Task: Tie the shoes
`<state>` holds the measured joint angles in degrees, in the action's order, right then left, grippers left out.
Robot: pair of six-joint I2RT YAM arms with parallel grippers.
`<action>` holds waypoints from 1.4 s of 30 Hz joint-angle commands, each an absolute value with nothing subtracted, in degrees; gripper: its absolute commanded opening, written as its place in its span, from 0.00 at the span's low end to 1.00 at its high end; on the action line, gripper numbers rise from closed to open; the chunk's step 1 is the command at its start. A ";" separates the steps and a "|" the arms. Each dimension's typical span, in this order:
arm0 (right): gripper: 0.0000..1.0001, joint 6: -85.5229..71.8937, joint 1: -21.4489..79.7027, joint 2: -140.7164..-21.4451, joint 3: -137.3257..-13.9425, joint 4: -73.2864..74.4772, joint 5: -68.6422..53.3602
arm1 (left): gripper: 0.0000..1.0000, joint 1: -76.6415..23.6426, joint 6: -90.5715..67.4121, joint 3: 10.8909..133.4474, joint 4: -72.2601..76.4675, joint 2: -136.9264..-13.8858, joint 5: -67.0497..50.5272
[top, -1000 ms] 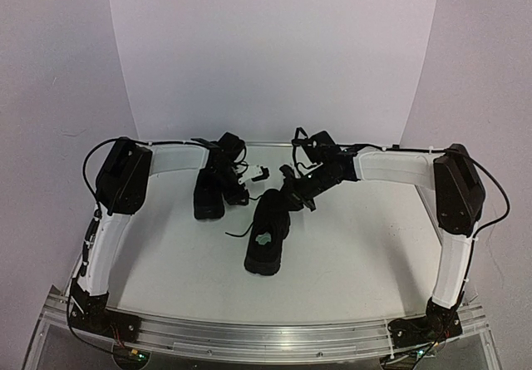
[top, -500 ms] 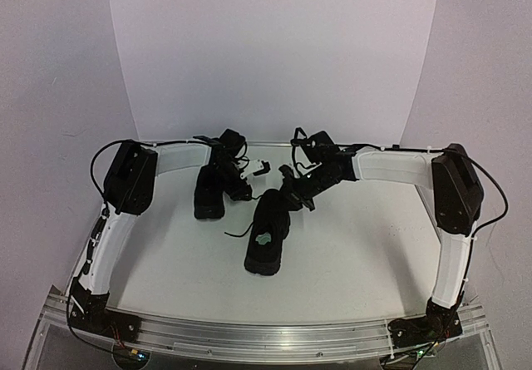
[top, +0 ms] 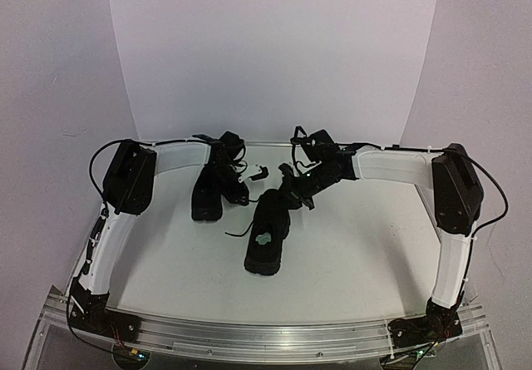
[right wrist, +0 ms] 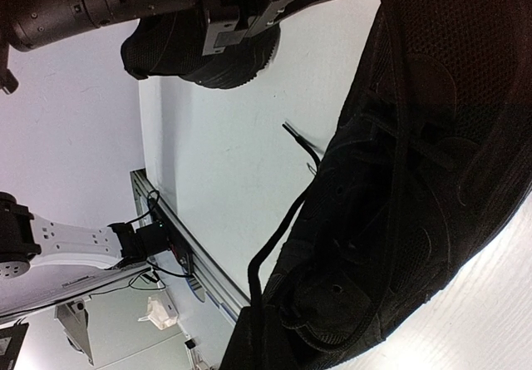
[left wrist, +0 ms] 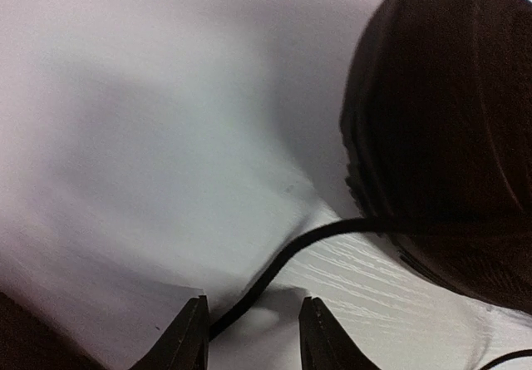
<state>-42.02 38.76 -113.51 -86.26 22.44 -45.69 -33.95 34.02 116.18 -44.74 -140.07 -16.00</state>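
The left gripper (left wrist: 249,320), narrowly parted, is straddling a lace (left wrist: 287,254) at bottom frame beside a shoe (left wrist: 440,137); closing on it looks next. I cannot tell the right gripper (top: 295,191)'s opening.

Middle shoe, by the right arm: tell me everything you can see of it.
The middle shoe is an all-black low-top sneaker, upper mesh-like, thin black laces. It stands sole-down on the white table, opening upward with a pale patch inside. One loose lace trails off to the left in the top view. The right gripper is at its far end; whether it touches cannot be told.
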 commanded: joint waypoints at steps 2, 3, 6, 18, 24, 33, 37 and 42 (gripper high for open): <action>0.00 -42.28 38.59 -113.19 -87.51 22.40 -44.76 | 0.37 -34.29 28.21 111.49 -64.91 -138.60 -22.75; 0.00 -42.27 38.59 -113.12 -87.45 22.41 -44.74 | 0.36 -34.35 27.84 111.06 -65.63 -137.87 -23.28; 0.00 -42.27 38.58 -113.04 -87.31 22.41 -44.74 | 0.33 -35.15 27.74 108.81 -67.80 -135.59 -24.04; 0.00 -41.96 38.59 -113.22 -87.45 22.32 -44.62 | 0.40 -36.79 24.50 106.32 -56.99 -133.04 -8.06; 0.00 -41.98 38.59 -113.53 -87.89 22.32 -44.49 | 0.41 -37.89 23.88 105.25 -50.30 -134.07 -7.85; 0.00 -41.96 38.58 -113.46 -87.36 22.27 -43.87 | 0.09 -38.41 24.12 101.22 -49.29 -133.83 -15.01; 0.00 -41.87 38.59 -113.30 -87.06 22.32 -43.43 | 0.00 -38.34 20.74 98.85 -47.72 -129.35 -15.64; 0.00 -41.76 38.60 -112.92 -86.73 22.32 -42.85 | 0.00 -38.32 13.87 97.36 -44.22 -119.34 -12.29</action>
<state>-42.06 38.76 -113.51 -86.26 22.52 -44.19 -38.00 20.22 98.65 -44.86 -128.42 -13.48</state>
